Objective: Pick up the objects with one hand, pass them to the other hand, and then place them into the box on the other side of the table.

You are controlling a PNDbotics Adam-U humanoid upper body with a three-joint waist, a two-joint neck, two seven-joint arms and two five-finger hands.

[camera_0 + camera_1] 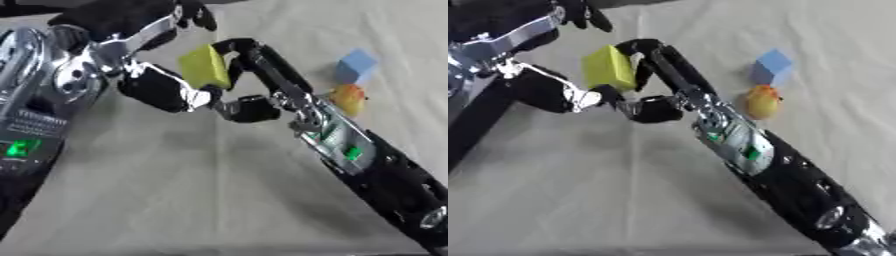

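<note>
The yellow block [204, 66], a cube with straight edges, is held up above the bench [192, 190] in the right hand. The right hand [254, 75] curls its black fingers round its far side, and the left hand [162, 87] is spread open at its near edge. To the right, on the beige cloth, lie a pale blue cube [356, 66] and a rounded orange-yellow toy [349, 99], close together.

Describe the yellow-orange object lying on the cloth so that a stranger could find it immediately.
Follow the right arm up from the lower right corner; on the beige cloth just beyond its forearm lie two small things. The nearer one is the rounded yellow-orange toy, right below the light blue cube. Unlike the yellow block held in the right hand, it lies on the cloth, ungripped.
</note>
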